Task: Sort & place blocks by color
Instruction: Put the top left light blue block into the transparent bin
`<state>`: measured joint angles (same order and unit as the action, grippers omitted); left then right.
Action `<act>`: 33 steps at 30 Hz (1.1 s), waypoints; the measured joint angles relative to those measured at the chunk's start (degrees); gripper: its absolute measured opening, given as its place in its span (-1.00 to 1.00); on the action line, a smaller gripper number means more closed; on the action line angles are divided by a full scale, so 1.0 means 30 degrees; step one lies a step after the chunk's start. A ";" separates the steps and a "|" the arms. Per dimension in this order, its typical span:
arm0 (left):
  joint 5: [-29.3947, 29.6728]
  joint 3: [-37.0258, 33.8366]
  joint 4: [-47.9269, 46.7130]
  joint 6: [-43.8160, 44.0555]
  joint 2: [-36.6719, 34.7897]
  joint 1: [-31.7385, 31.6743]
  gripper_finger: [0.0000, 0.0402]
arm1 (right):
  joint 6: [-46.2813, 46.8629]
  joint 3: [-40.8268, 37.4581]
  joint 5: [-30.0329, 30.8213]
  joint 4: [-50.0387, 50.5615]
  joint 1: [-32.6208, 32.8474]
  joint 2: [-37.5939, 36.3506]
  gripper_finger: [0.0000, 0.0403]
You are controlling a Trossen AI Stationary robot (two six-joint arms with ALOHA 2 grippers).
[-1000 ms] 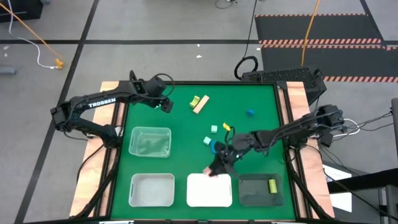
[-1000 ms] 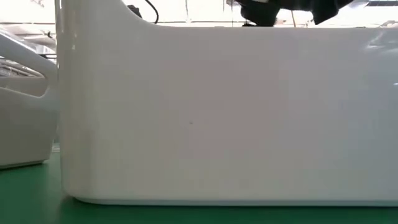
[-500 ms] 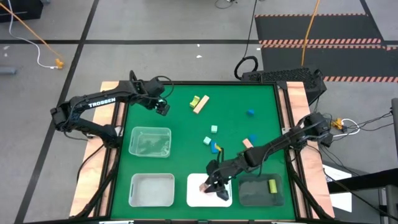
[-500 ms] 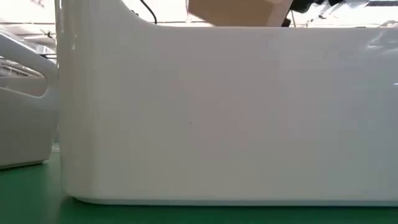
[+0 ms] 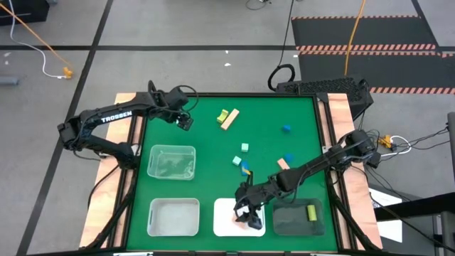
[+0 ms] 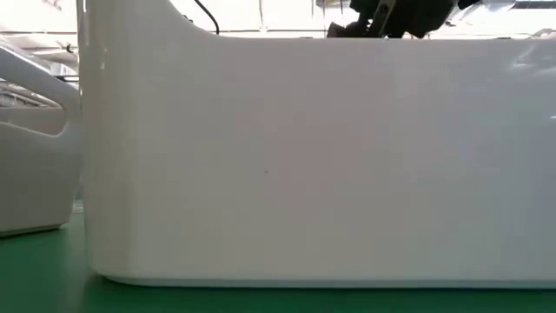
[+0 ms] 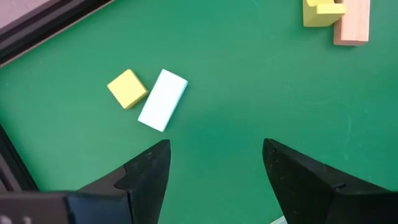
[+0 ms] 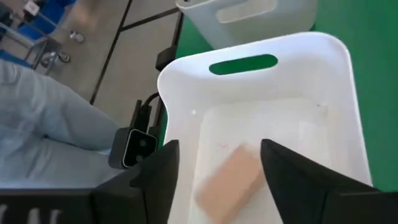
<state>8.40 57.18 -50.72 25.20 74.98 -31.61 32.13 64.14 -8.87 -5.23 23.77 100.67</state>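
Now one tan block (image 8: 229, 175) in the white tray (image 8: 336, 106), right gripper (image 8: 214, 168) open above.

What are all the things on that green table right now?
Clear tray: one, left of the middle.
Pale grey tray: one, near-left.
White tray: one, near-centre.
Dark tray: one, near-right.
Tan blocks: three; one in the white tray, a bar at far centre, one right of centre.
Yellow-green blocks: three; one in the dark tray, one touching the far tan bar, a cube by the left tool.
Blue blocks: three, from the middle to the right.
Mint blocks: two mid-table, plus a pale bar beside the cube.
Left tool: open, far-left.
Right tool: open, over the white tray.
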 joint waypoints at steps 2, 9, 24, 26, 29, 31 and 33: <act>0.0014 -0.0004 0.0169 -0.0257 0.0079 -0.0101 0.27 | -0.0853 -0.0006 -0.0027 0.0269 -0.0135 -0.0321 0.16; 0.0065 -0.0646 0.1361 -0.0232 0.0920 -0.0683 0.27 | -0.3492 0.0000 0.0661 0.3462 -0.1054 -0.2955 0.21; -0.0281 -0.0995 0.3078 -0.0207 0.6046 -0.1579 0.27 | -0.7895 -0.0007 0.1994 1.0031 -0.3335 -0.5935 0.19; -0.0290 -0.0995 0.3290 -0.0007 0.6452 -0.1714 0.27 | -0.8087 -0.0007 0.1974 1.0512 -0.3546 -0.5925 0.19; -0.0285 -0.1001 0.3459 0.0129 0.6563 -0.1934 0.27 | -0.8101 -0.0007 0.1969 1.0968 -0.3780 -0.5920 0.19; -0.0290 -0.0995 0.3781 0.0180 0.6530 -0.2000 0.27 | -0.8126 -0.0007 0.1957 1.1227 -0.3929 -0.5927 0.19; -0.0312 -0.0995 0.3623 0.0248 0.6447 -0.2081 0.27 | -0.8301 -0.0015 0.1950 1.1434 -0.4089 -0.5917 0.19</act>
<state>7.46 54.19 -39.85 25.95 94.32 -37.85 7.22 64.10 -3.02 29.08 11.50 82.92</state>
